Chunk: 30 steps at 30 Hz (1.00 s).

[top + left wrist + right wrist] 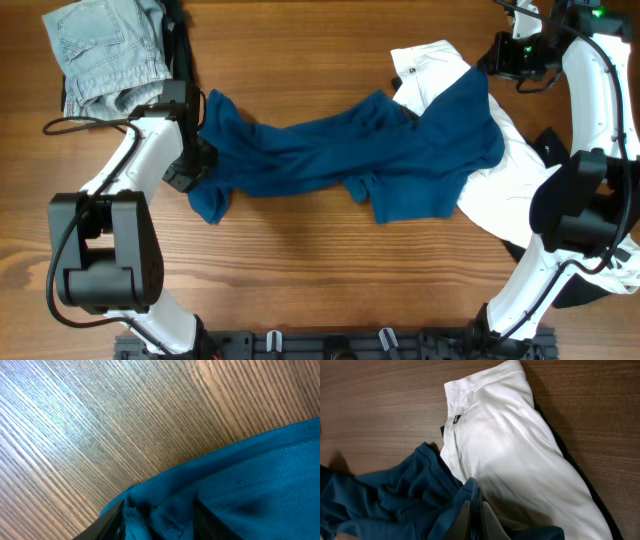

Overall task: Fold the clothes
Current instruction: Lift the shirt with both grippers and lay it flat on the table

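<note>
The dark blue garment (340, 150) lies rumpled across the middle of the table, stretched between my two grippers. My left gripper (200, 160) is at its left end; in the left wrist view its jaws (157, 522) are closing on bunched blue cloth (260, 475) just above the wood. My right gripper (487, 68) is at the garment's upper right corner. In the right wrist view its fingers (479, 522) are shut on a fold of the blue cloth (395, 495), lifted over the white garment.
A white garment (500, 190) lies at the right, partly under the blue one, and also shows in the right wrist view (510, 445). A light denim piece (105, 50) sits at the back left on dark cloth (180, 40). Bare wood runs along the front.
</note>
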Available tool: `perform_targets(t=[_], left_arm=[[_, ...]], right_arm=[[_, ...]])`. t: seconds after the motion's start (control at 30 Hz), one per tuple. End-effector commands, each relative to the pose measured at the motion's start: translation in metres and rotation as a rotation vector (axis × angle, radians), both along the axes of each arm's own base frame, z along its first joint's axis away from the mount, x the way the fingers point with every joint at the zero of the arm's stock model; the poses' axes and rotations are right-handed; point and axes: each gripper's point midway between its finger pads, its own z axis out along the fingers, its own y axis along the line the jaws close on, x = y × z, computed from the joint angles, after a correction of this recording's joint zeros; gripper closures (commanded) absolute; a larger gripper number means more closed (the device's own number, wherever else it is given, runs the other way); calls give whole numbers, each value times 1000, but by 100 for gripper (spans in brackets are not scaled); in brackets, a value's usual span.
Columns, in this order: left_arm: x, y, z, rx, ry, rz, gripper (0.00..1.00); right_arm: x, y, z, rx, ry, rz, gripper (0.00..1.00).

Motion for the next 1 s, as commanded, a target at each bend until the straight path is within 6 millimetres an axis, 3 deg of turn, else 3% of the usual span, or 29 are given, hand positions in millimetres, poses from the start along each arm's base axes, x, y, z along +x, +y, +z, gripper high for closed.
perform_targets(t=[0.0, 0.07, 0.13, 0.2, 0.33, 0.37, 0.4, 0.43, 0.47, 0.5, 0.53, 0.6, 0.73, 0.87, 0.97], left_arm=[[1, 10, 0, 43, -11, 13, 80], [3, 13, 1, 64, -18, 11, 96], [9, 22, 8, 102, -34, 7, 96], [23, 29, 33, 105, -70, -24, 96], [63, 54, 171, 155, -309, -87, 96], [68, 61, 230, 190, -428, -110, 96], [65, 64, 276, 220, -528, -123, 96], [61, 66, 305, 245, -591, -130, 96], [53, 65, 342, 277, -679, -145, 96], [46, 65, 361, 292, -726, -143, 96], [31, 66, 392, 322, -806, -127, 96], [6, 64, 429, 361, -907, -130, 96], [-53, 59, 481, 401, -1079, -107, 96], [-137, 53, 537, 486, -1302, -84, 96], [-192, 50, 567, 544, -1454, -52, 96]], right_arm=[[1, -1, 3, -5, -6, -10, 96], [1, -1, 3, -5, -6, -10, 96], [1, -1, 3, -5, -9, -9, 96], [1, -1, 12, -9, -30, -10, 96], [-7, 0, 68, -33, -151, -10, 96], [-16, -1, 102, -48, -224, -15, 96], [-25, -2, 128, -61, -282, -23, 96], [-34, -6, 150, -74, -331, -36, 96], [-48, -14, 176, -94, -383, -78, 96], [-56, -19, 192, -108, -417, -102, 96], [-76, -28, 223, -119, -486, -148, 96], [-113, -41, 270, -154, -598, -214, 96], [-185, -43, 333, -225, -776, -299, 96], [-262, -30, 387, -336, -973, -377, 96], [-302, -18, 420, -407, -1095, -416, 96]])
